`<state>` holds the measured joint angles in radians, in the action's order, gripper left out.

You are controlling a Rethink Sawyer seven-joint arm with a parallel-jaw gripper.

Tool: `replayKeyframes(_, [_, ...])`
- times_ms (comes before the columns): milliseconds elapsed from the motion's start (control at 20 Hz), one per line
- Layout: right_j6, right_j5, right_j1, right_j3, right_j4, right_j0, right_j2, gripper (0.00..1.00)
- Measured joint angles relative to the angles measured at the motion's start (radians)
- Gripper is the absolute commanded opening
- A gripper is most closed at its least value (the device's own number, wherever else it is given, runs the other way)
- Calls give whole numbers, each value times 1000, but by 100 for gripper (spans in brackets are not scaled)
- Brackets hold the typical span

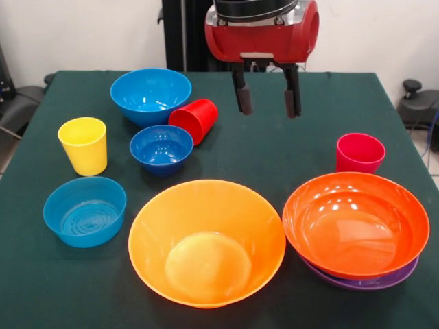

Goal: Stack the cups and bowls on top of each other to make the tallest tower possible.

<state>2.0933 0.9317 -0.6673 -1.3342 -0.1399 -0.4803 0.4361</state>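
My gripper [267, 99] hangs open and empty above the far middle of the table. The tower is a red-orange bowl [355, 223] nested in a shallow purple bowl [363, 279] at the near right. A huge orange bowl [206, 241] sits near the middle. Three blue bowls show: a large one [151, 94] at the far left, a small one [162, 149] in front of it, a flat-bottomed one [85, 210] at the near left. The yellow cup [84, 144] stands upright at the left. The red cup [194, 120] lies on its side between the two far blue bowls. The pinkish-red cup [360, 152] stands behind the tower.
The dark green table [274, 161] carries everything. The robot's black pedestal [180, 34] stands at the far edge. Dark equipment sits off the table at both sides.
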Motion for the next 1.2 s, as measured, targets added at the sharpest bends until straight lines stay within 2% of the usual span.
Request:
replayKeyframes(400, [0, 0, 7, 2, -29, -2, 16, 100])
replayKeyframes(600, [-5, 1, 32, 36, -54, -2, 28, 100])
replayKeyframes(800, [-30, 25, 93, 135, -87, -3, 47, 100])
replayKeyframes(1050, [-117, 133, 211, 319, -119, -2, 89, 100])
replayKeyframes(1200, [-170, 188, 263, 397, -131, -2, 105, 100])
